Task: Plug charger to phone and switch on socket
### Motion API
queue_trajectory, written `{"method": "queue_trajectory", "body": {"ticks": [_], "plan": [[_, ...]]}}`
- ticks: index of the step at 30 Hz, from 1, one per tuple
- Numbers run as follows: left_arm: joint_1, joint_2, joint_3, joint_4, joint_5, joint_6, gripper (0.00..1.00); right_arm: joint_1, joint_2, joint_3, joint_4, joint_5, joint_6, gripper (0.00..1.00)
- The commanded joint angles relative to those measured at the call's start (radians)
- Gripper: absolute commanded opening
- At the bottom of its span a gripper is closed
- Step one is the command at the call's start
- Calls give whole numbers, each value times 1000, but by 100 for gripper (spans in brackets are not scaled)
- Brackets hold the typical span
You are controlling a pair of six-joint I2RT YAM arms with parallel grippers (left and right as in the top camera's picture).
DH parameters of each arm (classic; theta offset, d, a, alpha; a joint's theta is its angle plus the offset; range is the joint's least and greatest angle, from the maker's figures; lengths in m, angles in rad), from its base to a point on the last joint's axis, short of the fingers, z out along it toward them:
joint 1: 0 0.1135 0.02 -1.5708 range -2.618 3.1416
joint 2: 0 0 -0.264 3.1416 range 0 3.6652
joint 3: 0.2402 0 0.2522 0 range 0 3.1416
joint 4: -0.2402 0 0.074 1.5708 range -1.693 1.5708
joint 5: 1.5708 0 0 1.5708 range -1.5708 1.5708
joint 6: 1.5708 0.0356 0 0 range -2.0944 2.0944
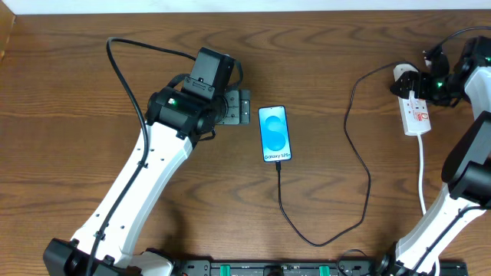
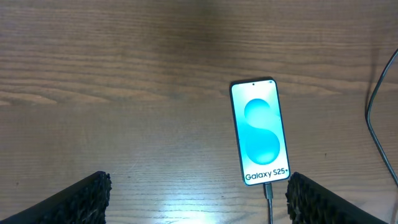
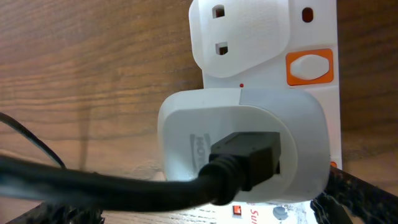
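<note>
**Cable in, switch not yet pressed**

The phone (image 1: 275, 134) lies face up in the middle of the desk (image 1: 77, 46), its screen lit. The black cable of the charger (image 3: 124, 186) runs from the phone's bottom edge in a wide loop to the white adapter (image 3: 186, 130). The adapter is seated in the socket (image 1: 416, 115) at the desk's right side. Both ends look plugged in to us, so the switch is what remains.

The left fingers (image 2: 87, 198) are spread wide and hold nothing. They sit well above the desk just beside the phone and apart from it, and in the left wrist view the phone lies ahead of them. We take this as a parking spot clear of the cable, since nothing there needs holding.

The right fingers (image 3: 357, 194) are also spread wide and empty. They hang over the socket with the adapter right under the camera.

An orange-framed switch (image 3: 309, 66) shows beside the empty outlet above the adapter. A sliver of orange at the strip's edge next to the adapter may be that outlet's own switch, but the adapter hides most of it. We cannot tell whether either switch is on.

The next move, as we judge it, is to draw the right hand back from the strip without nudging the adapter. The strip lies loose on the desk and could slide.
</note>
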State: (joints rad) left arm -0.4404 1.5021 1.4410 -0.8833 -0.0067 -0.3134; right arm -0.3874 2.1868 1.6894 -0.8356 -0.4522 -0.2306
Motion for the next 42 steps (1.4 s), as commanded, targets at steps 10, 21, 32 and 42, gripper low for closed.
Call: {"method": "queue_trajectory", "body": {"ticks": [10,21,32,42], "plan": [[3,-6,3,-2,-13,10,90,6,30,31,-88,5,77,99],[3,-6,3,-2,-13,10,90,-62,29,403,-478,111,77,99],[3,-6,3,-2,-13,10,90,-55,10,889,-863,131,140,99],[3,-6,3,-2,-13,10,90,-42,-235,902,-863,140,208,99]]}}
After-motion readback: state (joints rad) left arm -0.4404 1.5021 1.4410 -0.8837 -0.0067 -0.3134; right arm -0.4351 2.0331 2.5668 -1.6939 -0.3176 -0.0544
